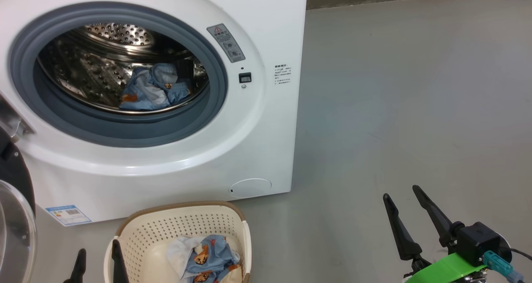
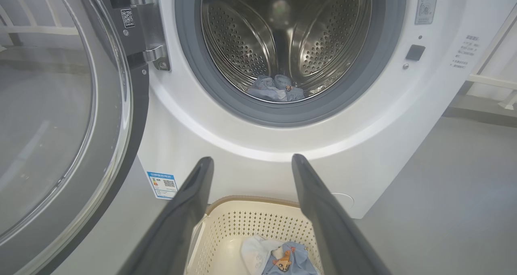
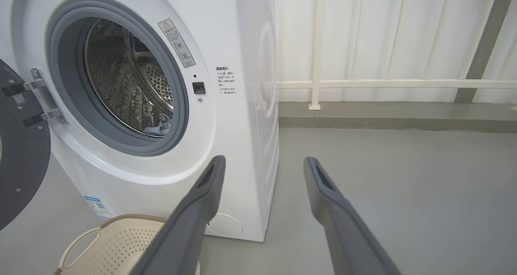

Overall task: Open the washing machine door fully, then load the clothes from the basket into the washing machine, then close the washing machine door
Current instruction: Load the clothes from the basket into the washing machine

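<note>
The white washing machine (image 1: 257,121) stands with its door (image 2: 60,117) swung wide open on the left. Inside the steel drum lies a light blue printed garment (image 1: 153,89). The cream basket (image 1: 183,229) sits on the floor in front of the machine, holding more clothes (image 1: 208,256), blue printed and white. My left gripper (image 1: 97,258) hovers open over the basket's left rim, nothing between its fingers. My right gripper (image 1: 401,195) stands open above bare floor to the right of the machine. The left wrist view looks into the drum over the basket (image 2: 258,226).
Grey floor (image 1: 415,108) stretches right of the machine. A white railing (image 3: 383,83) and wall panels run behind it. The open door (image 1: 14,216) juts out at the left edge, close to my left gripper.
</note>
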Robot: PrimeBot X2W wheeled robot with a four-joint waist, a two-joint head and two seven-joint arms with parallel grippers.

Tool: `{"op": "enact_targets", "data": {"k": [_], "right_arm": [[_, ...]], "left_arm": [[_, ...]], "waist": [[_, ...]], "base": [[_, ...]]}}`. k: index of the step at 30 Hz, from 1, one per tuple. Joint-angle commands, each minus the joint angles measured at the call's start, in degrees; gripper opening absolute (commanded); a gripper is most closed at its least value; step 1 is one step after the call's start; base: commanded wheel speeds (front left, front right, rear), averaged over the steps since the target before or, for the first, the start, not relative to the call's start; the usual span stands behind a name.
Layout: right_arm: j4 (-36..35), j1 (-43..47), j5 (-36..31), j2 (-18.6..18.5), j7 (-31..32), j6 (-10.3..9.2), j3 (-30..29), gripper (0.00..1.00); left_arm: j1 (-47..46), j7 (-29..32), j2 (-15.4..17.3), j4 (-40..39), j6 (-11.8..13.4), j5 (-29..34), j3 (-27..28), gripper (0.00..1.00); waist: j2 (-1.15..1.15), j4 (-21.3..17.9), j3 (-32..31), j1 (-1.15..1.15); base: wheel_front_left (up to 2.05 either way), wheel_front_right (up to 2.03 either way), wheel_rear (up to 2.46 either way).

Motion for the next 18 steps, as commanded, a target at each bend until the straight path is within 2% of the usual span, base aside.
{"op": "enact_targets", "data": {"k": [1, 18], "right_arm": [[-1.3, -0.1, 0.4, -0.7, -0.3, 0.09, 1.3, 1.00], [-1.7, -0.4, 0.2, -0.8, -0.3, 0.09, 0.9, 1.00]], "left_arm": [[-0.2, -0.4, 0.6, -1.7, 0.4, -0.3, 1.5, 1.00], [0.9, -0.4, 0.6, -3.6, 1.0, -0.7, -0.1, 1.00]], "waist": [[0.00, 0.0, 0.0, 0.00], [0.00, 0.3, 1.5, 0.00]], "base": [[0.00, 0.00, 0.00], [0.00, 0.00, 0.00]]}}
